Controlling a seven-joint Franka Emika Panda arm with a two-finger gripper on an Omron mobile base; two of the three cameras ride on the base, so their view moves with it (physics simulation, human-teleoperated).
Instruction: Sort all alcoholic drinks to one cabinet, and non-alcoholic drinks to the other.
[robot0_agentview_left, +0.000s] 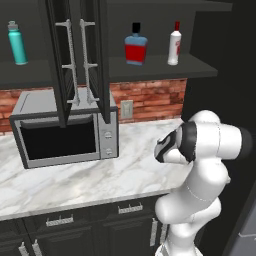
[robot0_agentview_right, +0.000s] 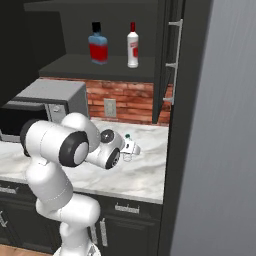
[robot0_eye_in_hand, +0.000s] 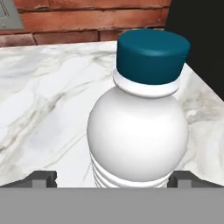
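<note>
The two black wall cabinets (robot0_agentview_left: 150, 70) stand open above the marble bench (robot0_agentview_left: 75, 175), their tall doors (robot0_agentview_left: 82, 60) with silver bar handles swung out side by side between the two openings in the left base view. On the bench, under the left cabinet, sits a grey microwave (robot0_agentview_left: 62, 130) against the brick wall. The white arm (robot0_agentview_right: 65, 150) bends low over the bench, reaching toward its right end near a tall dark panel.

On the shelf of the right cabinet stand the squat blue bottle (robot0_agentview_left: 135, 47) with red label and black cap and, just beside it to the right, the slim white bottle (robot0_agentview_left: 174, 45) with red cap; both upright and apart. On the shelf of the left cabinet stands the tall teal bottle (robot0_agentview_left: 17, 44), upright.

The small water bottle (robot0_eye_in_hand: 138, 131), ribbed low down, with a dark teal cap as the hand view shows it, stands upright on the bench near its right end. The hand (robot0_eye_in_hand: 113, 179) is at the bottle with its fingertips (robot0_eye_in_hand: 41, 177) spread wide, one on each side of the body and not pressing it.
</note>
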